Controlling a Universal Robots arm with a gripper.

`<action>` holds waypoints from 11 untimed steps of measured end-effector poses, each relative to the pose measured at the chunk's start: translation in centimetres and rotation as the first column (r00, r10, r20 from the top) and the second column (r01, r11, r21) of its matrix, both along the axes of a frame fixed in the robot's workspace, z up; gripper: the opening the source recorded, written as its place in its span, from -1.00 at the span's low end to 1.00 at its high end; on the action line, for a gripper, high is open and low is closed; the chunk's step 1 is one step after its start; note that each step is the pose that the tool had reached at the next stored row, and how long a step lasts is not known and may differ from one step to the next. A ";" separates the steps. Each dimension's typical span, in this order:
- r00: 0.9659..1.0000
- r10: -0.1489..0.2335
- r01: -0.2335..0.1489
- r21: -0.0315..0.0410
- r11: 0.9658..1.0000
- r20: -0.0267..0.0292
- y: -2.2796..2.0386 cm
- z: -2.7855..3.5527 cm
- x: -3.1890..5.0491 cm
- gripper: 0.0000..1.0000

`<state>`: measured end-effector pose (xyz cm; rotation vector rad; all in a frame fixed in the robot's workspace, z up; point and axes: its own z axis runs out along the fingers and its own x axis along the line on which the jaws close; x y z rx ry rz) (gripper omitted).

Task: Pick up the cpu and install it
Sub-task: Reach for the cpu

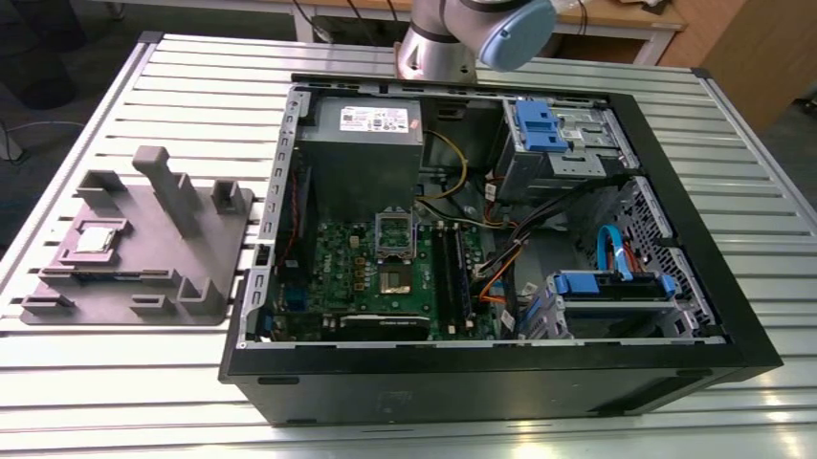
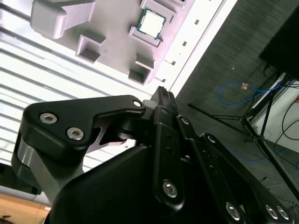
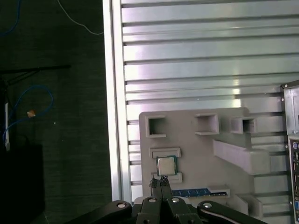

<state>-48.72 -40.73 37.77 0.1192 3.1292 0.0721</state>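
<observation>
In the exterior view, the small square silver-topped cpu (image 1: 98, 239) lies in a recess of the grey moulded plastic holder (image 1: 191, 273). That holder stands on the slatted metal table (image 1: 128, 402), outside the open black computer case (image 1: 695, 239).

In the second wrist view, the black pincer (image 2: 161, 93) has its tips drawn together on nothing. The likely trouble is this: if it goes down closed, the tips would press on the chip's lid instead of straddling its edges, and could scratch it or tip it in its recess. The cpu (image 2: 152, 23) lies ahead of the tips, clear of them.

In the first wrist view, the cpu (image 3: 166, 164) sits just beyond the pincer (image 3: 160, 181), not touched, a little to one side of the tips' line, so a grip could land off-centre.
</observation>
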 end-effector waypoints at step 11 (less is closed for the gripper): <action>1.000 0.000 0.000 0.000 1.000 -0.005 -0.88 -1.46 0.73 -0.79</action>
